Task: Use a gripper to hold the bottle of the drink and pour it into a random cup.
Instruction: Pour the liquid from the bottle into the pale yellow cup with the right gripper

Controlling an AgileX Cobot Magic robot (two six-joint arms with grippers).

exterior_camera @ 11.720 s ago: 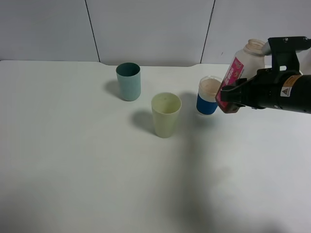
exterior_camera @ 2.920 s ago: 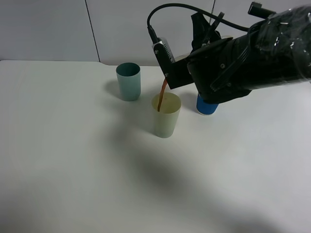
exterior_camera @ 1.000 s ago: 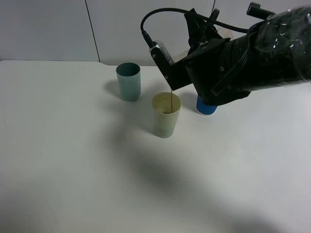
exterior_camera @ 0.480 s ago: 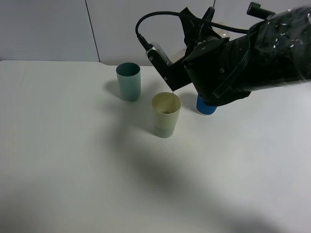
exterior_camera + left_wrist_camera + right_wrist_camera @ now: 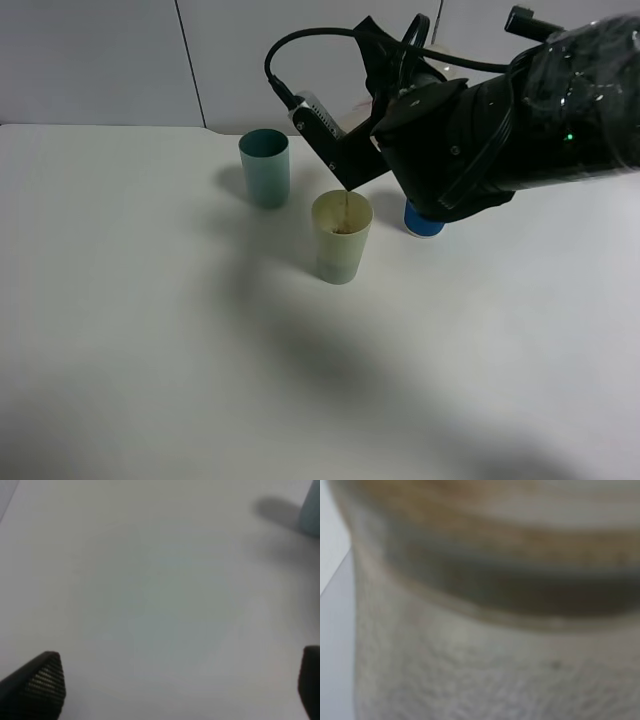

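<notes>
Table (image 5: pixel 150 350), white, fills most of the high view. Over its far right part hangs the right arm (image 5: pixel 520 120), a bulky black mass rolled over and angled down toward the middle. The right gripper (image 5: pixel 372 150) at its end is largely masked by the wrist. Its jaws are clamped on the bottle (image 5: pixel 480 670), which the high view hardly shows but which fills the right wrist view. There it is a blurred wall of translucent whitish, grainy plastic with a dark brown band across it, pressed close to the lens. The bottle is thus up in the air, tipped, just above the pale yellow-green cup (image 5: pixel 340 250).

That cup stands upright near the table's centre, with brown liquid showing inside its rim. The teal cup (image 5: pixel 265 170) stands upright behind it and to the left, well apart. The blue-and-white cup (image 5: pixel 425 222) is behind and to the right, mostly hidden under the arm. A thin brown stream (image 5: pixel 345 207) drops from beneath the gripper straight into the yellow-green cup.

The left gripper (image 5: pixel 177 690) is spread wide over bare table, holding nothing, with only its dark ribbed fingertips (image 5: pixel 47 680) showing
</notes>
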